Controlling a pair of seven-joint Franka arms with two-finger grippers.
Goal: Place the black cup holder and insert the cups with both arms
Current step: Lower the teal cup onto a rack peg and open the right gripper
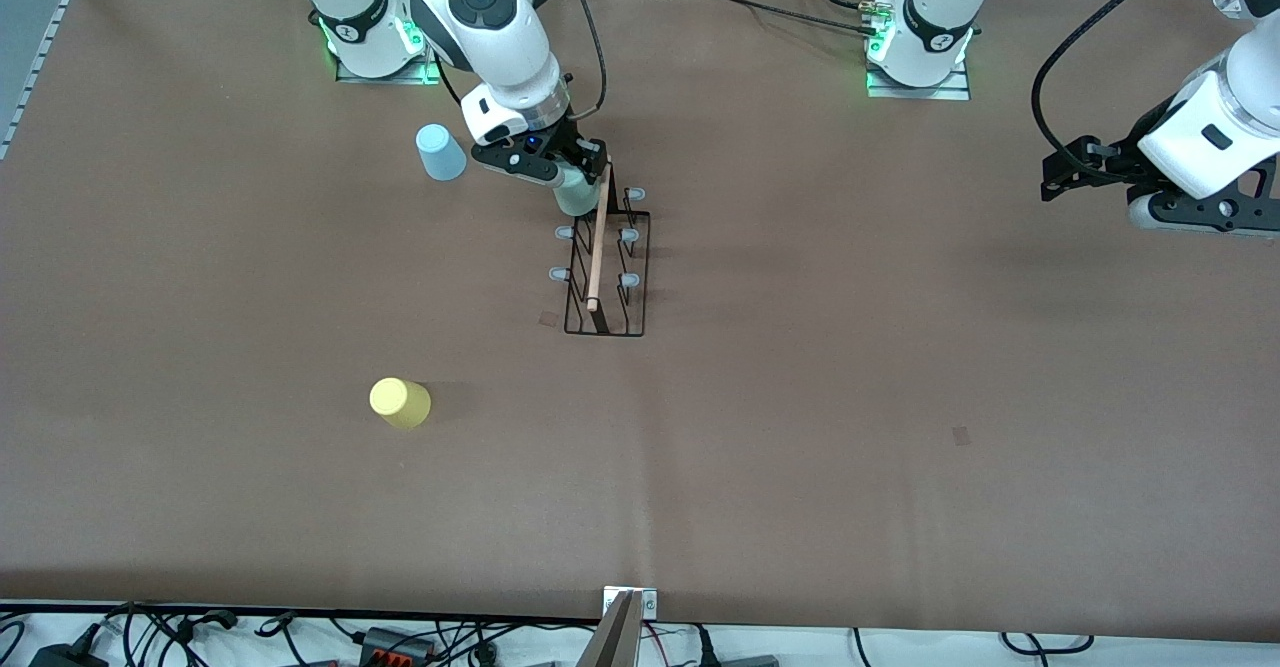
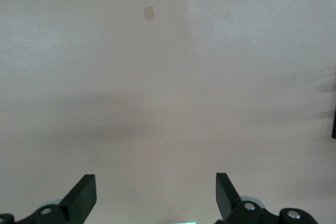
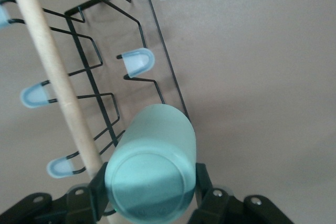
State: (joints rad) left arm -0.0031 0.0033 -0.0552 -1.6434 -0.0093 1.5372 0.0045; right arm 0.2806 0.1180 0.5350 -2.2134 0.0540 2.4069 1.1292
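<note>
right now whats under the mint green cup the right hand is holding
The pale mint green plastic cup, gripped in the right hand, sits over the thin black wire rack beside its light wooden rod handle. The peg directly beneath is covered by the cup.

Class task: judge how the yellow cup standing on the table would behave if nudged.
The yellow cup stands on its end, so it would probably slide or tip rather than roll. It looks like thin plastic, likely light and easily skidding on the smooth brown table.
</note>
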